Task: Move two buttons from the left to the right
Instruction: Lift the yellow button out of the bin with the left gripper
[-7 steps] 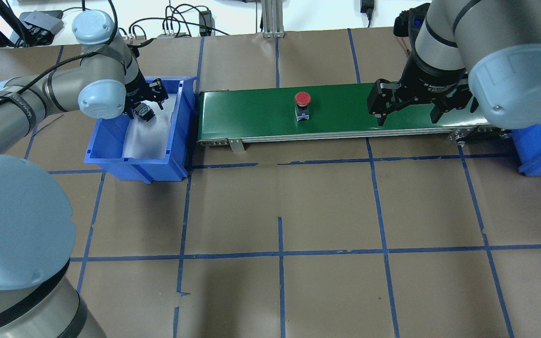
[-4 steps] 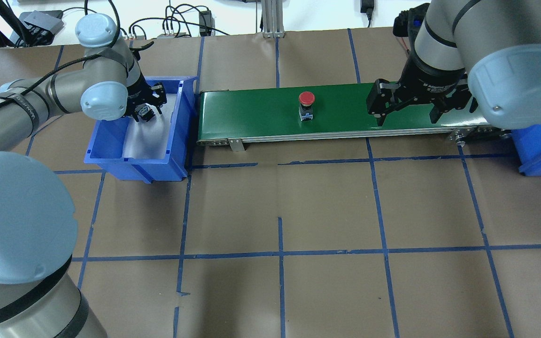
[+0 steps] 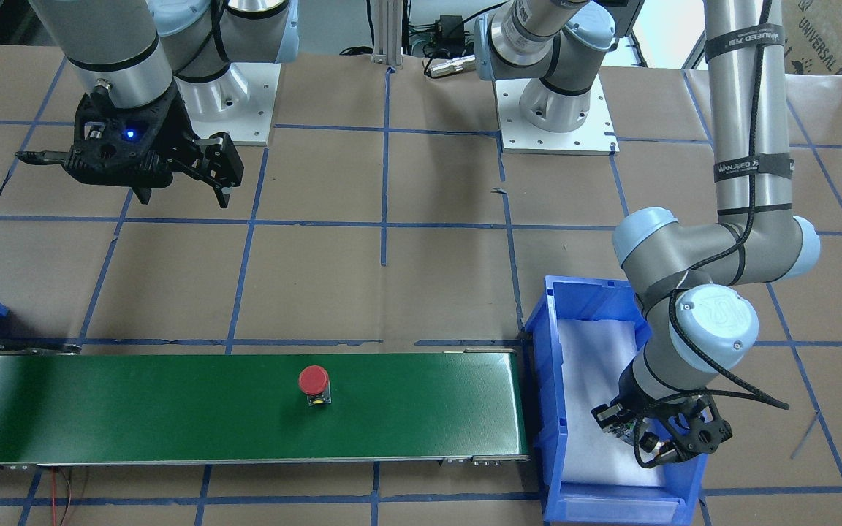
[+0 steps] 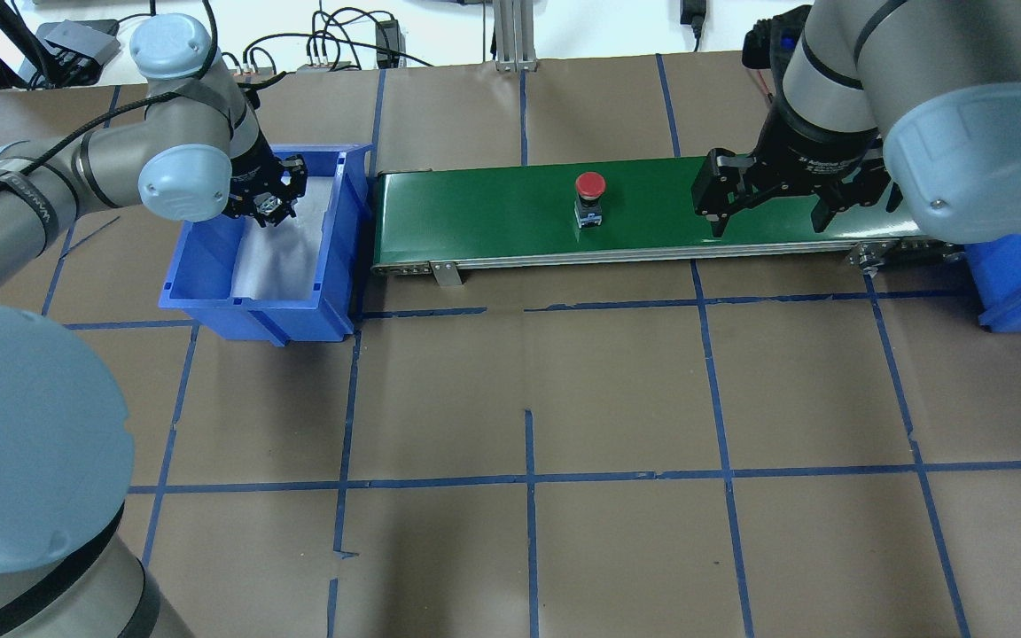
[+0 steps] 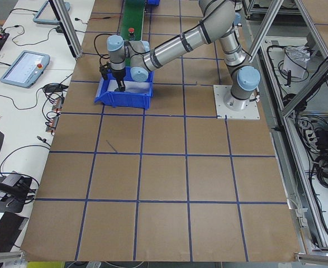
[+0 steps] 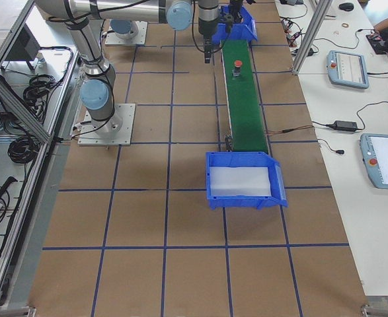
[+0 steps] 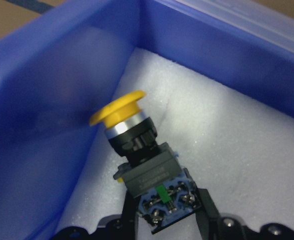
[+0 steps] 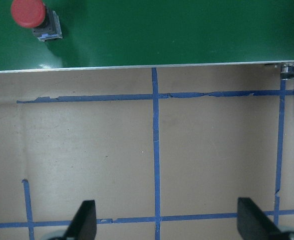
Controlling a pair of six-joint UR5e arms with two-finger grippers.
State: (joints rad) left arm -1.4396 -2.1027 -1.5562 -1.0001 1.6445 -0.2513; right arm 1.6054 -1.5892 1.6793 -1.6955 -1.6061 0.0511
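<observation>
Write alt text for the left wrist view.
The left tool grips the base of a yellow button, tilted, its cap toward the corner of a blue bin lined with white foam.

Red button (image 4: 589,197) upright mid belt (image 4: 475,213); yellow button (image 7: 136,150) tilted in blue bin (image 7: 46,100), in left tool (image 7: 166,216).
</observation>
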